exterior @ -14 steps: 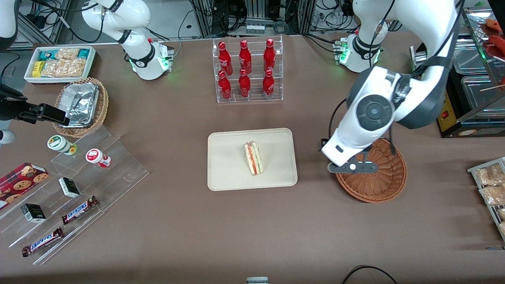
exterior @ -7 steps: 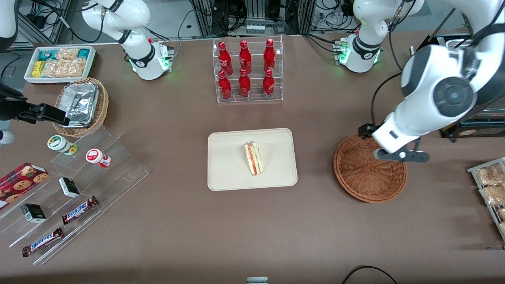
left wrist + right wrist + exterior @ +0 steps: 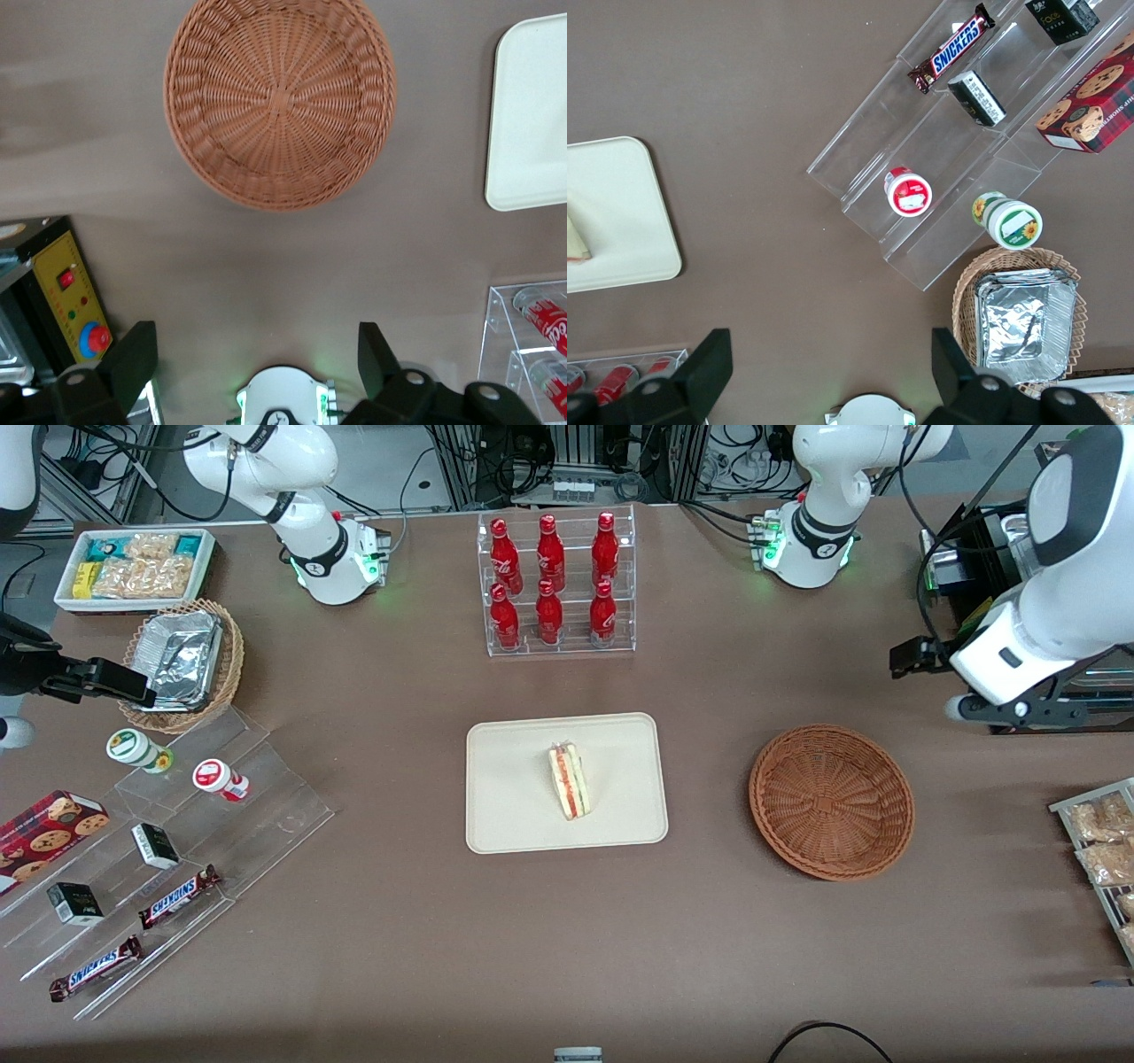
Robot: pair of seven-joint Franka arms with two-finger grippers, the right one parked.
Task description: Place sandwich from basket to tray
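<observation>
Your front view cuts off much of the left arm at the frame edge, so you see only its white forearm and the dark gripper [image 3: 1019,710] beneath it, high above the table at the working arm's end and farther from the camera than the basket [image 3: 831,802]. From there the fingers are hard to make out. The wrist view settles it: the two dark fingers [image 3: 133,363] stand wide apart with nothing between them, pointing down over bare brown table. That same view shows most of the basket [image 3: 280,97] with nothing in it, but only two rounded corners of the tray [image 3: 530,115]. The sandwich [image 3: 569,781] lies on the tray [image 3: 505,815] near its middle, filling edge up, well apart from the basket. The right wrist view catches just a sliver of the sandwich [image 3: 574,241].
</observation>
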